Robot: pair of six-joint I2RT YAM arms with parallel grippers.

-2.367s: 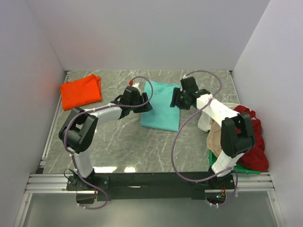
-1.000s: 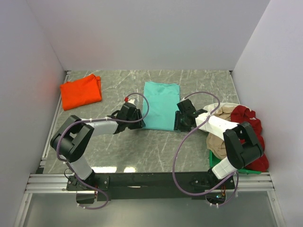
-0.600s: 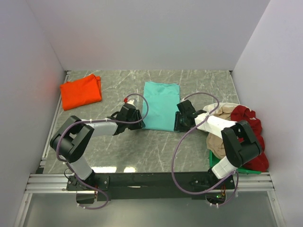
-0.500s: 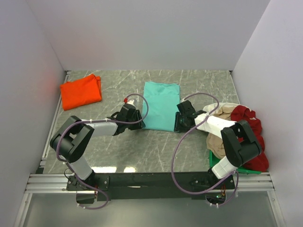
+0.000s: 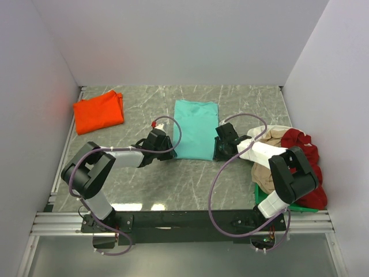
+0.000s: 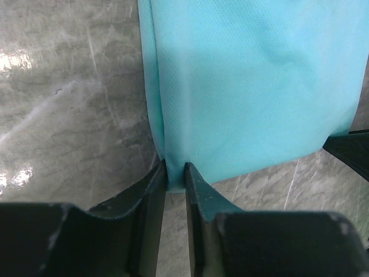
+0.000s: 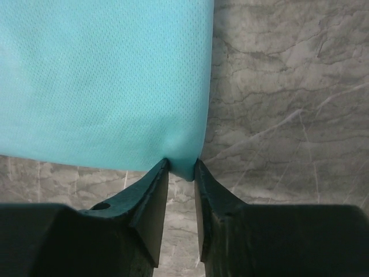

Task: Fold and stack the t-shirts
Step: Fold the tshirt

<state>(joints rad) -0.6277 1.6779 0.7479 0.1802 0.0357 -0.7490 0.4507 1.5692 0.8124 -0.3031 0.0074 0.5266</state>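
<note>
At wrists only: left hand (image 6: 176, 171), right hand (image 7: 181, 167) pinch teal t-shirt (image 6: 248, 86).

- Bright, even light from overhead; shadows under the arms are faint and soft.
- White glare patches on the marble table (image 5: 130, 206) along its near edge, and at the left in the left wrist view.
- Orange t-shirt (image 5: 99, 111) casts a glow on the left wall (image 5: 60, 107).
- Teal t-shirt (image 6: 253, 81) weave is sharp; the dark fingers (image 6: 147, 193) near the lens are soft.
</note>
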